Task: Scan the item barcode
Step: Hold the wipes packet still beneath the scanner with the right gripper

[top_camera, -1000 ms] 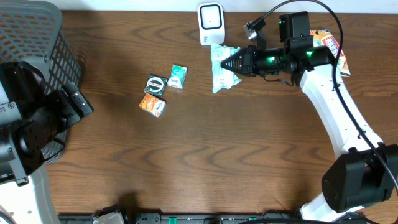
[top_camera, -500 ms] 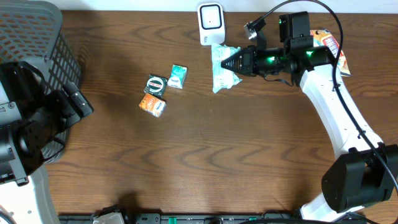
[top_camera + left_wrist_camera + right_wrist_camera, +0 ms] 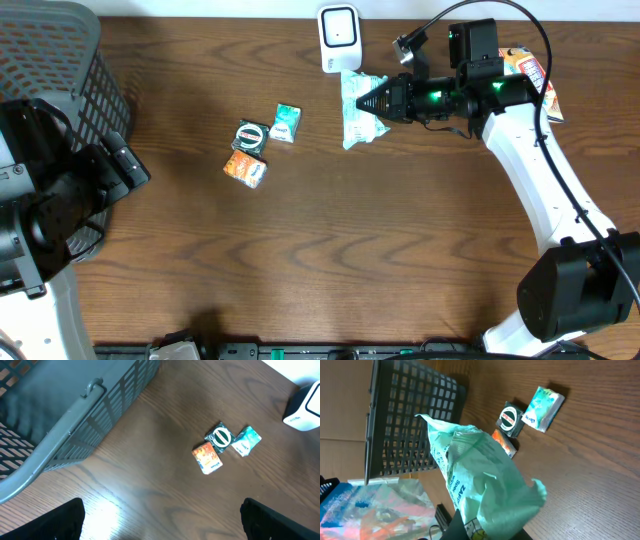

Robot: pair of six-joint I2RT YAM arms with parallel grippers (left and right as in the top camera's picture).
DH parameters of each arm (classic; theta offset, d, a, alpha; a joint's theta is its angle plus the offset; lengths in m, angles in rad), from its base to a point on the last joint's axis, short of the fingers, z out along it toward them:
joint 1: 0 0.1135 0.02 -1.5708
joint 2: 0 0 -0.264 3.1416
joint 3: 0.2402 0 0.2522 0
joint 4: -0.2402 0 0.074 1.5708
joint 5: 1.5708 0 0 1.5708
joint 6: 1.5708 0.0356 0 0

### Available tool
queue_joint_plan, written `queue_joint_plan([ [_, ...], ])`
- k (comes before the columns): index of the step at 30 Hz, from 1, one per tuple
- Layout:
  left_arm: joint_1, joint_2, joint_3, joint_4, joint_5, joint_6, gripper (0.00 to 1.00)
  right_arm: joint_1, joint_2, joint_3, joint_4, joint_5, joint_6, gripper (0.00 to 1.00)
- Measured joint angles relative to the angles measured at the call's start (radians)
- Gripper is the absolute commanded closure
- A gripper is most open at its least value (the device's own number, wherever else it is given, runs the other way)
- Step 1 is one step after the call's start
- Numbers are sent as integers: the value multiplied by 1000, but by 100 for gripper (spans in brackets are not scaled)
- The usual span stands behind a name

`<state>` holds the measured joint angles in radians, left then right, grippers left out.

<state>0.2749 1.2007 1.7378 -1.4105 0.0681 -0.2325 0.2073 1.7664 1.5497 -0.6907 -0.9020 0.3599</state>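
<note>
A pale green crinkly packet (image 3: 355, 112) with dark print hangs just below the white barcode scanner (image 3: 339, 38) at the table's back edge. My right gripper (image 3: 377, 101) is shut on the packet's right end, pointing left. In the right wrist view the packet (image 3: 480, 475) fills the middle and rises out of the black fingers (image 3: 457, 527). My left gripper (image 3: 122, 165) stays at the far left beside the basket. Its jaws (image 3: 162, 530) stand wide open over bare wood with nothing between them.
A grey mesh basket (image 3: 50, 60) fills the back left corner. Three small packets lie left of centre: a dark one with a round logo (image 3: 251, 136), a teal one (image 3: 285, 123) and an orange one (image 3: 245, 168). Another orange packet (image 3: 530, 72) lies behind the right arm.
</note>
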Motion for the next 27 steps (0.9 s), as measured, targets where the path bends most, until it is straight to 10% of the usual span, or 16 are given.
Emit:
queue_joint_plan([
  [27, 0, 0, 0, 0, 0, 0, 2, 29, 0, 0, -1, 92, 23, 99],
])
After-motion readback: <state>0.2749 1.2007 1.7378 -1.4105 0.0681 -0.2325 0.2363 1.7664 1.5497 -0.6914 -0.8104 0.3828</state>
